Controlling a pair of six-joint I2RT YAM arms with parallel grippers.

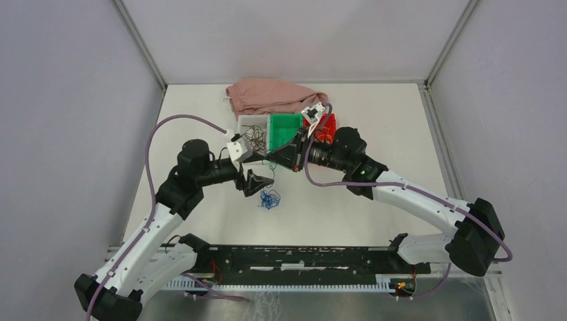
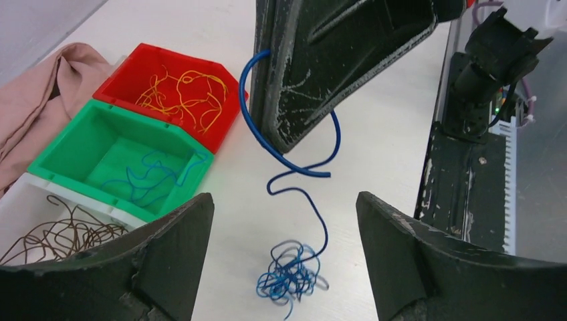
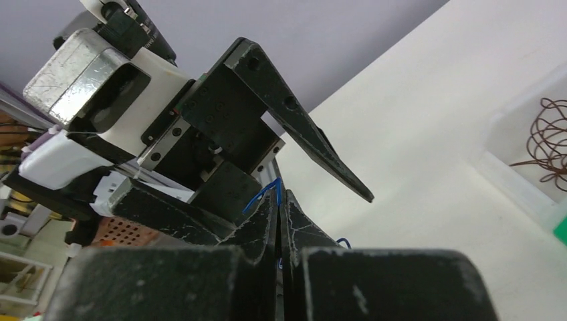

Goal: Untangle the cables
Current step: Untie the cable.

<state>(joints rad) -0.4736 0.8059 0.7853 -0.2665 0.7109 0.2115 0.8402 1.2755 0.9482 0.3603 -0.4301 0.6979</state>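
Observation:
A small tangled bundle of blue cables [image 1: 269, 198] lies on the white table and shows between my left fingers in the left wrist view [image 2: 292, 277]. One blue cable [image 2: 257, 117] rises from it in loops to my right gripper [image 1: 274, 158], which is shut on its upper end [image 3: 259, 198]. The right gripper [image 3: 279, 195] hangs above the bundle and fills the top of the left wrist view [image 2: 334, 60]. My left gripper [image 1: 258, 182] is open and empty, well above the bundle, its jaws wide apart [image 2: 284, 199].
Three bins stand behind the grippers. The white bin [image 1: 251, 119] holds brown wires [image 2: 63, 234]. The green bin [image 2: 155, 124] holds blue wires. The red bin [image 2: 220, 127] holds yellow-orange wires [image 2: 180, 93]. A pink cloth [image 1: 274, 95] lies beyond them.

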